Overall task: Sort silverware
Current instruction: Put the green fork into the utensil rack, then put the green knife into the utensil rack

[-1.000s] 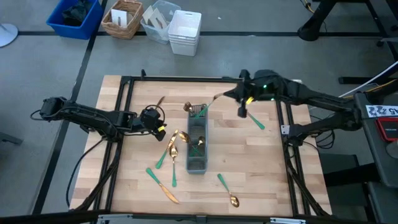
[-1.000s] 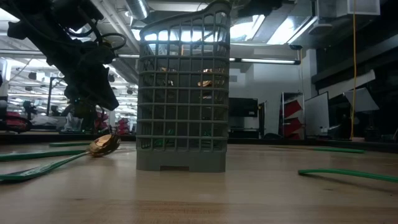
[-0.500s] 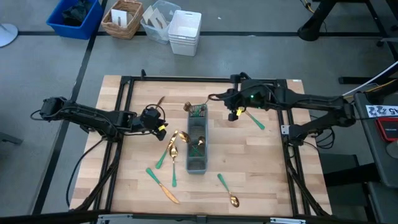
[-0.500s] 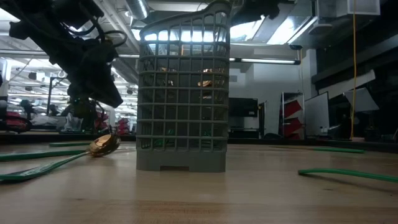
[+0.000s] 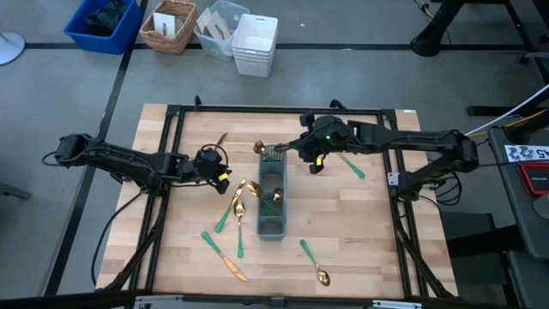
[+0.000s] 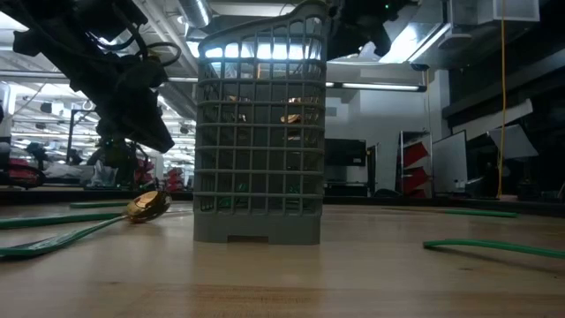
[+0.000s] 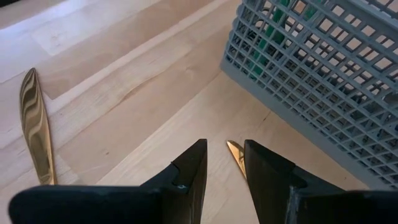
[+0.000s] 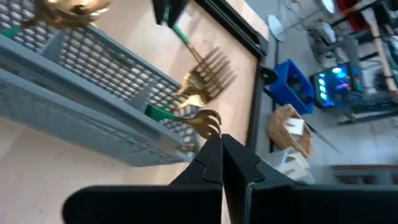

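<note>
The right pincer (image 5: 296, 144) is held just above the far end of the grey caddy (image 5: 272, 202), its fingers (image 8: 214, 163) pressed together on a gold-headed fork (image 8: 202, 121). In the right wrist view the fork's head is seen just past the fingertips, with its green handle pointing down into the caddy's end compartment. A 2nd fork (image 8: 208, 78) leans out over the caddy's left rim at its far end.

The left pincer (image 5: 225, 178) hovers low over the desk, left of the caddy, with its fingers (image 7: 189, 171) spread a little. A gold tip of 1 piece of silverware (image 7: 235, 155) shows between them on the wood, and a gold knife blade (image 7: 36, 127) lies near it.

More silverware is scattered around the caddy: a knife and a spoon (image 5: 238, 202) with green handles just left of it, a knife (image 5: 225, 256) near the desk's front left, a spoon (image 5: 314, 263) near the front, and a green-handled piece (image 5: 352, 165) to the right, partly under the right arm. Gold heads and green handles are visible inside the caddy's compartments.

Beyond the desk's far edge, a blue bin (image 5: 103, 24), a wicker basket (image 5: 168, 26) and stacked white containers (image 5: 255, 43) stand on the floor. No legible writing can be made out.
</note>
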`<state>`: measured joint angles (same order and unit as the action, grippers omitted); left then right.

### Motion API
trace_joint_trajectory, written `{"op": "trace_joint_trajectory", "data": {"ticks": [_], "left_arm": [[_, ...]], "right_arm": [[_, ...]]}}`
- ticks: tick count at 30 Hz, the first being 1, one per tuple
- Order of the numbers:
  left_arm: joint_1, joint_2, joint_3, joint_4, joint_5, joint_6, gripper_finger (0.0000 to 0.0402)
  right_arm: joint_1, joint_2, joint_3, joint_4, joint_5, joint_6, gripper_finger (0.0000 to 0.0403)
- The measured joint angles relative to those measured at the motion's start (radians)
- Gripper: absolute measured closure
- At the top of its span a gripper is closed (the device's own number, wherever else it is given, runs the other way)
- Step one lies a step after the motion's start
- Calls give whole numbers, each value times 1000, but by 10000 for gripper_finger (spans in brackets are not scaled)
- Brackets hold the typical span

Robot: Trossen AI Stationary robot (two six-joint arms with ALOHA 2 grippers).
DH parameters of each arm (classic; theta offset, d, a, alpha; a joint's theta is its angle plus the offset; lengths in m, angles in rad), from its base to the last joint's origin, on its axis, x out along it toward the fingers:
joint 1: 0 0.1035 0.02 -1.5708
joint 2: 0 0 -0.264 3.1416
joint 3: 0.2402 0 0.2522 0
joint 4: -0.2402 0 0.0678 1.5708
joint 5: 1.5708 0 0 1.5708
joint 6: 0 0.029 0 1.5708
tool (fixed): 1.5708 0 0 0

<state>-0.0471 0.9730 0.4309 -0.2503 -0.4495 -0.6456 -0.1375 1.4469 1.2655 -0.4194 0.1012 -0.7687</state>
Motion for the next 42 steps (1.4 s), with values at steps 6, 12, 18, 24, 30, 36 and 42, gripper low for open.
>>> {"op": "trace_joint_trajectory", "data": {"ticks": [6, 12, 18, 24, 30, 36, 42], "left_arm": [[0, 0, 0, -3, 1, -35, 304], [0, 0, 0, -3, 21, -95, 304], [-2, 0, 0, -2, 53, -137, 304], [-40, 0, 0, 0, 306, -281, 304], [-135, 0, 0, 0, 341, -348, 304], [-236, 0, 0, -2, 343, -397, 304], [-322, 0, 0, 2, 343, -561, 304]], "right_arm": [[1, 12, 0, 5, -8, 3, 379], [1, 12, 0, 7, -8, 4, 340], [1, 8, 0, 5, -4, 5, 308], [1, 2, 41, -45, 29, 85, 310], [1, 0, 133, -186, -7, 120, 310], [1, 0, 169, -290, -60, 200, 310], [0, 0, 169, -374, -60, 200, 310]]}}
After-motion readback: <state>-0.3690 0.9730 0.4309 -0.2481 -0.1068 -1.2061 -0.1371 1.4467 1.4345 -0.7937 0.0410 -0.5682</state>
